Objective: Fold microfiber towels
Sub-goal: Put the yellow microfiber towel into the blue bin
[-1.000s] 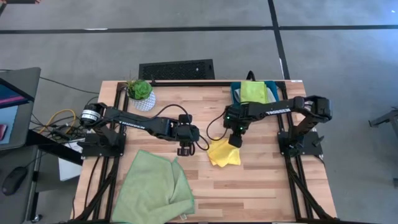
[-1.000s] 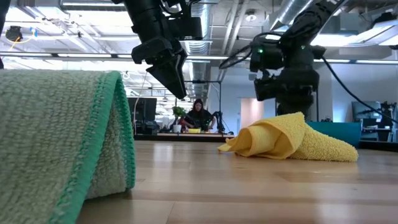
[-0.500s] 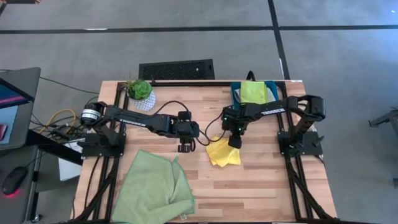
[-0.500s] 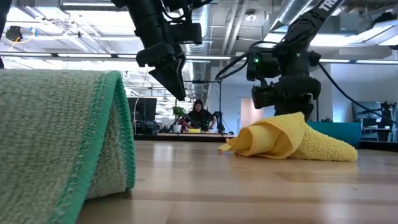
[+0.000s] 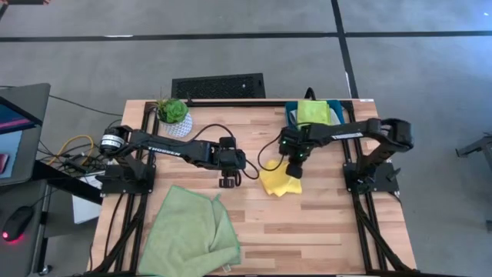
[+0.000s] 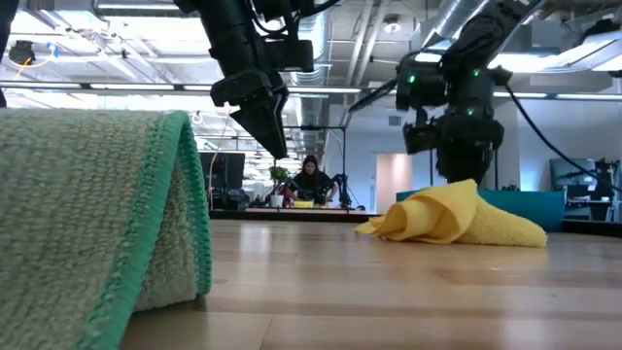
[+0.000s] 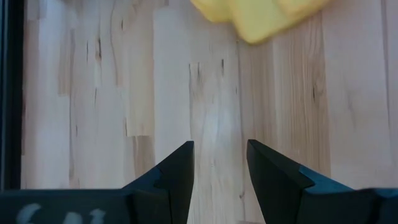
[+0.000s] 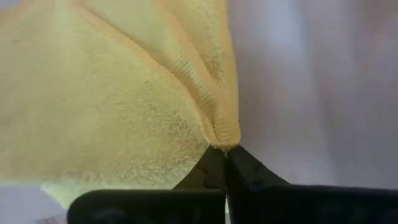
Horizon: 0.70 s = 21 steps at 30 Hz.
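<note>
One right claw (image 8: 222, 155) pinches yellow towel (image 8: 118, 106) edge.

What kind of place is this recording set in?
Likely an open-plan lab or office: exposed ceiling ducts, a person at a far desk, and a wooden table on a smooth grey floor.

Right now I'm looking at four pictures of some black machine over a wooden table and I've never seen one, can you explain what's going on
It is a robot with two dark arms, each ending in a two-finger pincer. One picture looks straight down on the table, one looks level across it, and two come from cameras on the arms' wrists. The right pincer is shut on a corner of the yellow towel, which lies crumpled mid-table. The left pincer hangs open above bare wood, holding nothing. A larger pale green towel lies at the near left edge. At the far edge sit a small potted plant and a teal tray with a lime green towel.
</note>
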Each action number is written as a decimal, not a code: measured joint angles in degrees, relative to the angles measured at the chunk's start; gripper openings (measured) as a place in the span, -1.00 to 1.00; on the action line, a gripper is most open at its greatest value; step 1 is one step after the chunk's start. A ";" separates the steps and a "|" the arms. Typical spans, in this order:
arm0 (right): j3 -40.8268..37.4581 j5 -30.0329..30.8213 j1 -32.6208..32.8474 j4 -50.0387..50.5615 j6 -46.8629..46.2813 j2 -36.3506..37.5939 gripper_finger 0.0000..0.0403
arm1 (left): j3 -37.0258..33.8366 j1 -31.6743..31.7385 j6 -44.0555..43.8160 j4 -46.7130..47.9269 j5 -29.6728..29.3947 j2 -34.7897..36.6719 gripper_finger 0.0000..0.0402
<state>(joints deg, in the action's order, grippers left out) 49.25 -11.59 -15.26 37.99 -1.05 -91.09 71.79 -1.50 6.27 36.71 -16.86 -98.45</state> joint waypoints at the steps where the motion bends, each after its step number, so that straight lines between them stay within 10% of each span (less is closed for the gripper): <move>1: 0.03 1.30 -0.18 0.68 -0.02 1.22 -0.96 | 0.00 0.00 -0.16 0.13 0.01 0.00 -0.30; 21: 8.74 33.07 -9.43 22.26 1.55 18.51 -0.99 | 0.00 0.00 -0.92 0.31 0.02 0.00 -0.30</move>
<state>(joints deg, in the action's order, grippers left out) 58.00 21.48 -24.69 60.25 0.49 -72.57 71.79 -1.50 5.34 37.01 -16.84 -98.45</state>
